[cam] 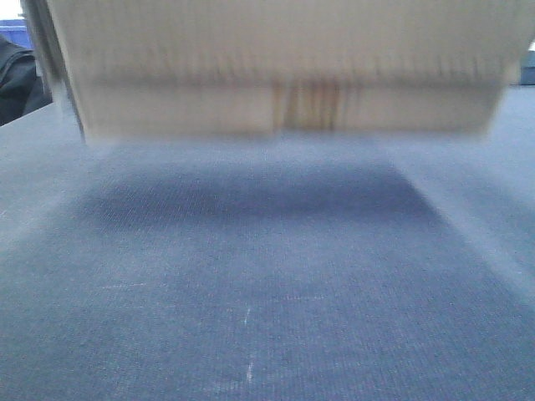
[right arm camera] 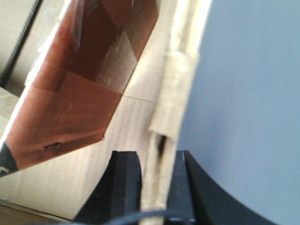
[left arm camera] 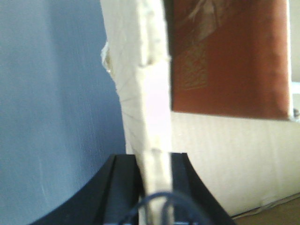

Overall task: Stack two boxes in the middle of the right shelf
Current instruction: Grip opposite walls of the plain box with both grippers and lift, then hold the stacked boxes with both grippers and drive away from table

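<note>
Hanging just above the desk (cam: 251, 317), the box (cam: 284, 75) casts a shadow on it — left hand (left arm camera: 153, 161) and right hand (right arm camera: 157, 161) each clamped on a cardboard wall. No shelf in view, only one box, so I'd guess stacking hasn't begun.

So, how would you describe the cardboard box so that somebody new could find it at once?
Look at the grey-blue surface filling the front view; the box hangs over its far part, above a dark shadow. It is pale brown corrugated cardboard, pinched by the left gripper and right gripper at its walls. Its mark is the yellowed tape strip at the centre.
</note>
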{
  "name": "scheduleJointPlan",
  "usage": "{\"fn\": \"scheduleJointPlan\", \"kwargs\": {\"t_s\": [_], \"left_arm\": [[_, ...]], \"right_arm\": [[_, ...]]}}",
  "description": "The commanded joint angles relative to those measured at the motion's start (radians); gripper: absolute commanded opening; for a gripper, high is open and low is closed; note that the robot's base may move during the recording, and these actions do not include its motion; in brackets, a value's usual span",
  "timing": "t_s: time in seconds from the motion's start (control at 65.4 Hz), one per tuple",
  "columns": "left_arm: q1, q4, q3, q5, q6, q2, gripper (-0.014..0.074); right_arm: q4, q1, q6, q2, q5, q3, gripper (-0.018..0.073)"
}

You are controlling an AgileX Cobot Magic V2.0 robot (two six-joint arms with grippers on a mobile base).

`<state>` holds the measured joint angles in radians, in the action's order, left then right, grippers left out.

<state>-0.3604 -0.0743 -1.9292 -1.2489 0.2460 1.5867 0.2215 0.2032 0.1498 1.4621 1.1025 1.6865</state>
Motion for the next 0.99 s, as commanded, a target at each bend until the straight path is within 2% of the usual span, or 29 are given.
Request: {"fn": "scheduleJointPlan", "kwargs": {"t_s": [0.0, 0.321, 0.978], "left_arm": [[0.006, 0.0, -0.082, 0.028, 0.0, -0.05, -0.0111], [0.006, 0.0, -0.182, 0.028, 0.0, -0.104, -0.0111], [0.006, -0.002, -0.182, 0.028, 0.0, -0.104, -0.0111]], "right_arm": [[-0.015, -0.009, 0.006, -0.031, -0.011, 0.071, -0.0153], [-0.015, -0.009, 0.006, -0.053, 0.044, 0.261, -0.0153], [-0.013, -0.009, 0.006, -0.064, 0.013, 0.268, -0.0153]]}}
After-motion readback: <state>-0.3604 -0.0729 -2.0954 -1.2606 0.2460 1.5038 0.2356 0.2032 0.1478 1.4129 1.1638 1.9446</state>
